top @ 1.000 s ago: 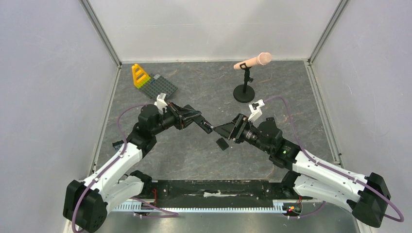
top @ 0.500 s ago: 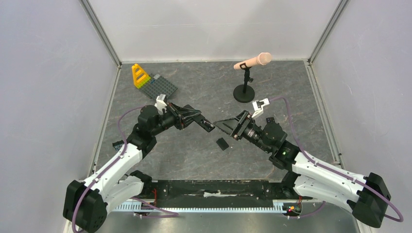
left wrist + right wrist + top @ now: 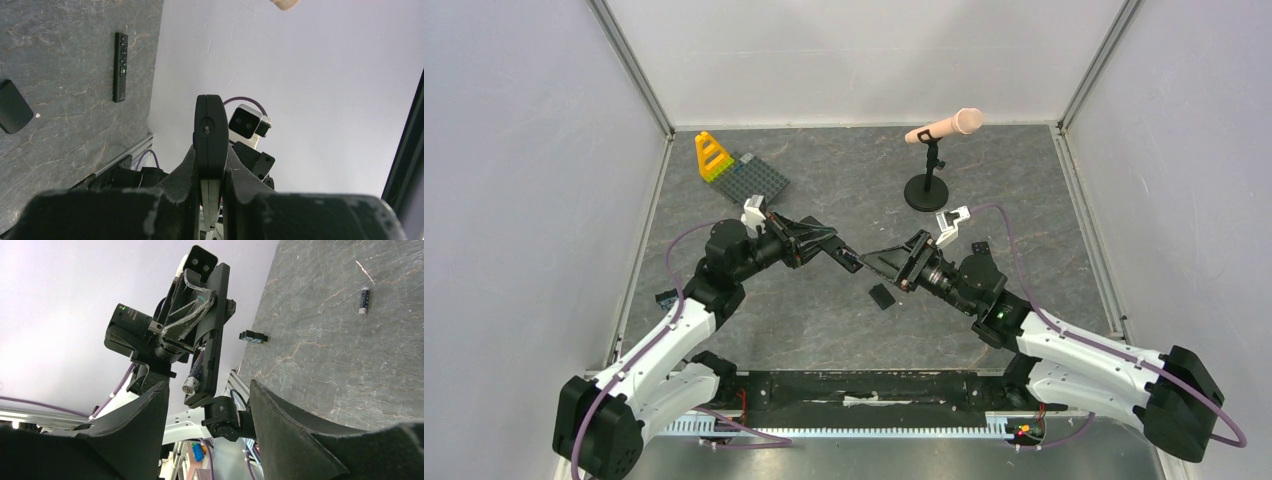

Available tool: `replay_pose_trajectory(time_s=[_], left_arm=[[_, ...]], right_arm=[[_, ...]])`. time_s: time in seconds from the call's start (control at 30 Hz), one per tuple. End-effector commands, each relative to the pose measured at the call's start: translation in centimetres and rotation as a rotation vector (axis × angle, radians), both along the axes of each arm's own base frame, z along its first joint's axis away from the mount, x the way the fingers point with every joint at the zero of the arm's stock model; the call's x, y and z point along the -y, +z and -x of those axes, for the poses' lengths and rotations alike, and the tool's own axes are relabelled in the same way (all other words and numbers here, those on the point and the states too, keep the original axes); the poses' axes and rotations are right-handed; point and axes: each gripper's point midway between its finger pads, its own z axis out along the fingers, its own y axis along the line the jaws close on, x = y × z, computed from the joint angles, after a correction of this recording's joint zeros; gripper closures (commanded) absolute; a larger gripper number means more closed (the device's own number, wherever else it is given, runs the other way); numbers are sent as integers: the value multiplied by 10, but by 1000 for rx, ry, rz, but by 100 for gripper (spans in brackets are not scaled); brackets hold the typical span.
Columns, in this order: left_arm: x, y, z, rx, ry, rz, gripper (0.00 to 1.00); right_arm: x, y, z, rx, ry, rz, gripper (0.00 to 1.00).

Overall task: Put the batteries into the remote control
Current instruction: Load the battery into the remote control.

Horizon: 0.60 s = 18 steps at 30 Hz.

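The grey stone-patterned table is carrying both arms at its near edge. The left gripper is clamping the remote control tight between its fingers, holding it clear of the table with its opened side facing the right arm. The right gripper is hovering just beside the remote control's free end, jaws standing apart and gripping nothing. The small cover is lying flat on the table below them. A seated battery is resting inside the remote control, and a loose battery is lying on the table.
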Motion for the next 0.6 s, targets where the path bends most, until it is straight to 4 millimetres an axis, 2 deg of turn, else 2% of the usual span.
replay_pose_trajectory(time_s=[0.0,0.57], left_arm=[[2,19,7,13,-25,73,98],[4,28,14,32,-59,81,98]], right_arm=[[-2,11,2,18,16,-57,38],[-9,3,-1,-1,26,-64,39]])
